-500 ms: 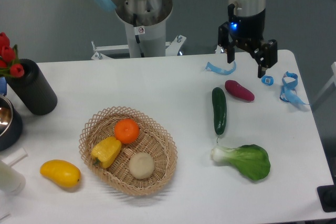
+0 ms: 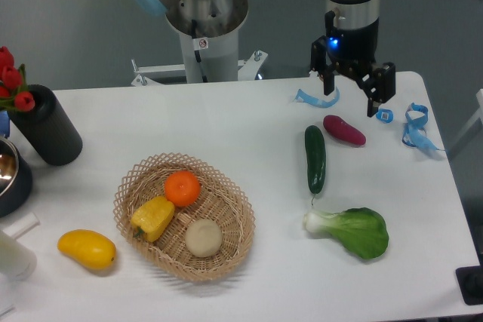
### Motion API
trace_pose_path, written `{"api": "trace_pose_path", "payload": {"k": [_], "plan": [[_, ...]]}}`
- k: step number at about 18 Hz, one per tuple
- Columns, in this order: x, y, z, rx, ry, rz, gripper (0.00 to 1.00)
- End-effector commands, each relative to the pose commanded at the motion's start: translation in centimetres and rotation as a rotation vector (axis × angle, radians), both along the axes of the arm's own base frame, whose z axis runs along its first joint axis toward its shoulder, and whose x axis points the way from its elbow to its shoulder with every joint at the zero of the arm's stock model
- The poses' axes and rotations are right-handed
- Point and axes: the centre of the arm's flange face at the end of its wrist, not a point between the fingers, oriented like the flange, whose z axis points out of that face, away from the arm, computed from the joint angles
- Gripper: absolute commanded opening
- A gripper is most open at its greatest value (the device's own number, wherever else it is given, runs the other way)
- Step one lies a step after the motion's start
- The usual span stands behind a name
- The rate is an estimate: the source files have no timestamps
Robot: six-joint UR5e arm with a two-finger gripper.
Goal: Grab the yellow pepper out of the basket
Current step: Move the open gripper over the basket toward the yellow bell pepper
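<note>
White tabletop [image 2: 226, 126] carries everything, with a grey-blue wall behind it and the arm's pale mounting column [image 2: 204, 32] at the back edge; a small sticker on that column shows a red mark, but its print is too small to read. No other writing can be made out.

Hanging over the far right part of the table, the gripper [image 2: 351, 96] has its two dark fingers spread apart with nothing between them, and a blue light glows on its body. Just below and beside it lie a purple sweet potato [image 2: 344, 130] and loose blue tape strips [image 2: 413, 127]; a little nearer the camera from it are a cucumber [image 2: 315, 158] and a bok choy [image 2: 351, 231].

Well apart from the gripper, far to its left and toward the camera, sits the wicker basket [image 2: 230, 239]. The yellow pepper [image 2: 152, 217] lies in the basket's left side, touching an orange [image 2: 182, 188], with a pale round item [image 2: 203, 237] beside them. A mango [image 2: 87, 249] rests outside, farther left still. A black cylinder [image 2: 47, 126] holding red tulips [image 2: 11, 81] stands at the left edge.
</note>
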Motion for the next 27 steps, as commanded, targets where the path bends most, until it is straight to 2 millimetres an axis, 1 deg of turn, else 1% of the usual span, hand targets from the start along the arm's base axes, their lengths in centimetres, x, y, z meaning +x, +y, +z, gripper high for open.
{"api": "trace_pose_path", "payload": {"k": [2, 3, 6, 7, 9, 10, 11, 12, 14, 15, 17, 19, 22, 27], "plan": [[0.2, 0.9, -0.2, 0.048, -0.018, 0.064, 1.0], [0.2, 1.8, -0.7, 0.084, -0.032, 0.106, 1.0], [1.0, 2.8, -1.7, 0.137, -0.064, 0.213, 1.0], [1.2, 3.7, -2.5, 0.142, -0.081, 0.231, 1.0], [2.0, 7.3, -3.9, 0.179, -0.1, 0.254, 1.0], [2.2, 8.8, -4.7, 0.197, -0.096, 0.259, 1.0], [2.3, 9.9, -5.4, 0.21, -0.098, 0.271, 1.0], [2.6, 10.9, -5.7, 0.221, -0.103, 0.284, 1.0], [4.3, 13.5, -6.4, 0.224, -0.13, 0.283, 1.0], [4.9, 14.2, -6.6, 0.224, -0.139, 0.286, 1.0], [6.2, 15.3, -6.8, 0.224, -0.154, 0.291, 1.0], [7.4, 15.6, -7.2, 0.213, -0.158, 0.289, 1.0], [9.8, 16.6, -7.9, 0.194, -0.171, 0.28, 1.0], [15.2, 18.7, -10.2, 0.12, -0.169, 0.204, 1.0]]}}
